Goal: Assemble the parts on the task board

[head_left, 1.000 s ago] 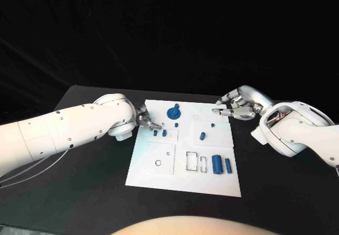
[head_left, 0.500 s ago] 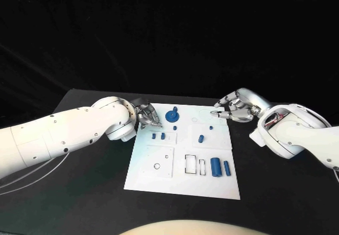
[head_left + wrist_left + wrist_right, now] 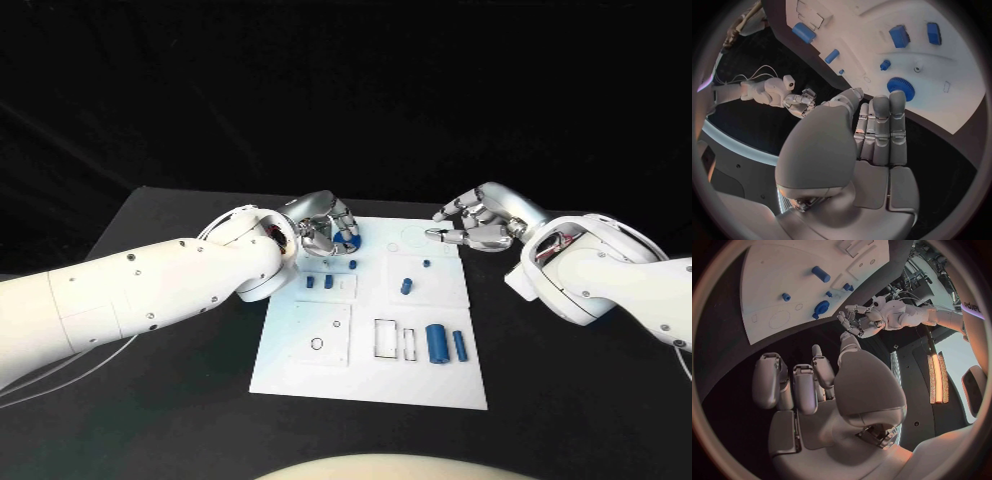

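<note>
Left hand (image 3: 326, 228) hovers empty, fingers loosely straight, right by the blue gear (image 3: 348, 236) on the task board (image 3: 332, 350) — right hand (image 3: 473, 225) idle, holding nothing — and 2 cylinders (image 3: 449, 345) lie loose, so assembly looks early.

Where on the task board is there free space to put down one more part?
The near left corner of the task board is bare, below the round recess. The near edge under the two blue cylinders is free too. The far end is crowded: the left hand hovers at the blue gear.
</note>
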